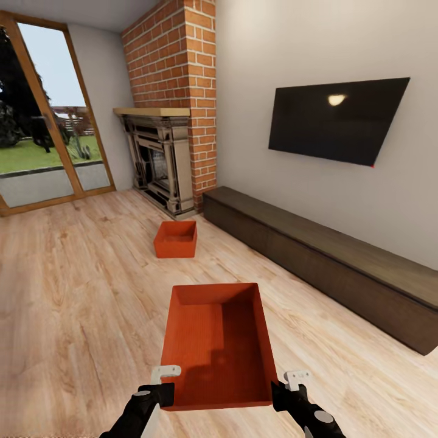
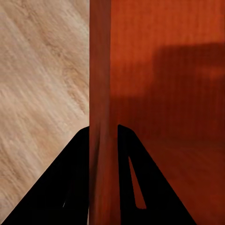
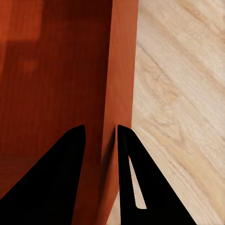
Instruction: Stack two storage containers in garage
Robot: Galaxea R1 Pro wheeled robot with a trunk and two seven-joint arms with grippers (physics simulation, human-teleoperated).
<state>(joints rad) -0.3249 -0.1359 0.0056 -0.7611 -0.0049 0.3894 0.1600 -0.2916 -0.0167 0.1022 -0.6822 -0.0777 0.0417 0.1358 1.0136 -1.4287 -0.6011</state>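
Fingers first: my left gripper point(image 2: 104, 140) has its black fingers point(image 2: 65, 178) clamped across the thin left side wall of the near orange-red open-top rectangular bin point(image 1: 218, 344), one finger inside and one outside, and my right gripper point(image 3: 101, 140) pinches the right wall the same way. That bin sits between both grippers over the light wood plank floor point(image 1: 79, 304), empty, its long axis pointing away from me; I cannot tell whether it is lifted or resting.

I judge it light and fairly stiff, but the plain walls look smooth and thin, so they may flex or slip if I squeeze unevenly; opposite walls near the close corners seem the sensible hold.

Beyond this bin, well apart, the second identical orange-red bin point(image 1: 176, 239) rests on the planks. Past it stands the brick fireplace point(image 1: 167, 121); right of the near bin runs the long dark low cabinet point(image 1: 328, 255).
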